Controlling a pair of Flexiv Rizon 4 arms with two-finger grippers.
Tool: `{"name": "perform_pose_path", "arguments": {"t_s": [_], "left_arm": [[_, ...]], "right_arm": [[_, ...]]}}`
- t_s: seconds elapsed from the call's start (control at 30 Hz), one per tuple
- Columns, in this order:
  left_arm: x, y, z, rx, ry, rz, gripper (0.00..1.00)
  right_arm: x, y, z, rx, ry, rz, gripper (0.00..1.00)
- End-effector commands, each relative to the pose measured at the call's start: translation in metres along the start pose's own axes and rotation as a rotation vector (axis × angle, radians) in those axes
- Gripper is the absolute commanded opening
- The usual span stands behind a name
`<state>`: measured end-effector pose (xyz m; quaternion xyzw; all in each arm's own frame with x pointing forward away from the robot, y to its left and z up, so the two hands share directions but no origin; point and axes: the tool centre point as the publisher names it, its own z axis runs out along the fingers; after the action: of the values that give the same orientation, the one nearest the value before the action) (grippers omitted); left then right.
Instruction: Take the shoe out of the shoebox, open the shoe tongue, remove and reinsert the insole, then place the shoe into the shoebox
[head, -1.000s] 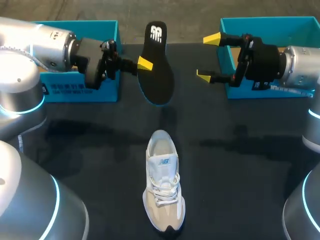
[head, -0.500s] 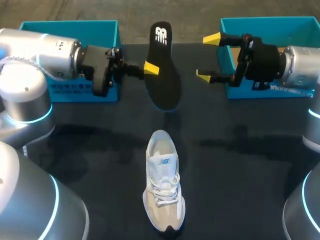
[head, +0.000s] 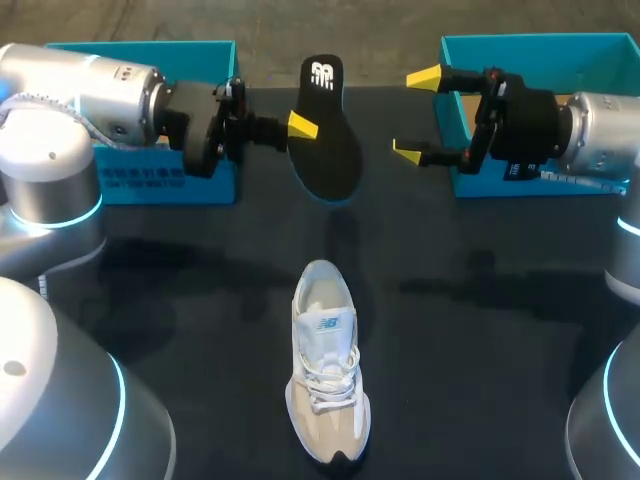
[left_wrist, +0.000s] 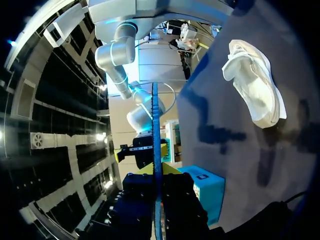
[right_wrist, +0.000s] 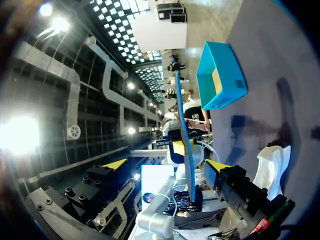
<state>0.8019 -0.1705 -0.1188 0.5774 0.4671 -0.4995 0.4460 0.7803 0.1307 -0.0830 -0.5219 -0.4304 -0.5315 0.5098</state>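
Head view: the table (head: 480, 330) carries two blue boxes at its far edge, the left box (head: 150, 185) and the right box (head: 545, 42) (we cannot tell which is base and which is lid).

The shoe (head: 326, 370) lies on the table outside both boxes, on the near side at the middle. Its toe points toward us and its collar toward the far edge.

The insole (head: 328, 150) is in the air between the two boxes, beyond the shoe. Its long axis runs nearly parallel to the shoe's. The logo heel end is farthest from us, and the broad forefoot end faces the shoe's collar.

The left gripper (head: 300, 126) is clamped on the insole's left edge. In the left wrist view the insole rises edge-on from between its fingers.

The right gripper (head: 418, 115) has its fingers spread wide and holds nothing. It stands just right of the insole without touching it.

We judge the step in hand to be a handover of the insole to the right gripper. The shoe lies toward us and below the insole. The forefoot end already leads, so no end-for-end turn appears needed. The right arm must then carry the insole down to the collar. The right gripper is free to take the insole, and both grippers are well apart from the shoe.
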Motion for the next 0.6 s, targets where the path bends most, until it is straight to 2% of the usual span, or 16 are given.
{"name": "perform_pose_path", "arguments": {"t_s": [0.03, 0.27, 0.6], "left_arm": [[-0.002, 0.001, -0.001, 0.004, -0.004, 0.003, 0.0], [-0.002, 0.001, -0.001, 0.004, -0.004, 0.003, 0.0], [-0.002, 0.001, -0.001, 0.004, -0.004, 0.003, 0.0]], "right_arm": [[-0.003, 0.0, 0.006, 0.017, -0.017, -0.02, 1.0], [-0.016, -0.006, 0.025, 0.086, -0.059, -0.079, 1.0], [-0.022, -0.01, 0.042, 0.148, -0.141, -0.118, 1.0]]}}
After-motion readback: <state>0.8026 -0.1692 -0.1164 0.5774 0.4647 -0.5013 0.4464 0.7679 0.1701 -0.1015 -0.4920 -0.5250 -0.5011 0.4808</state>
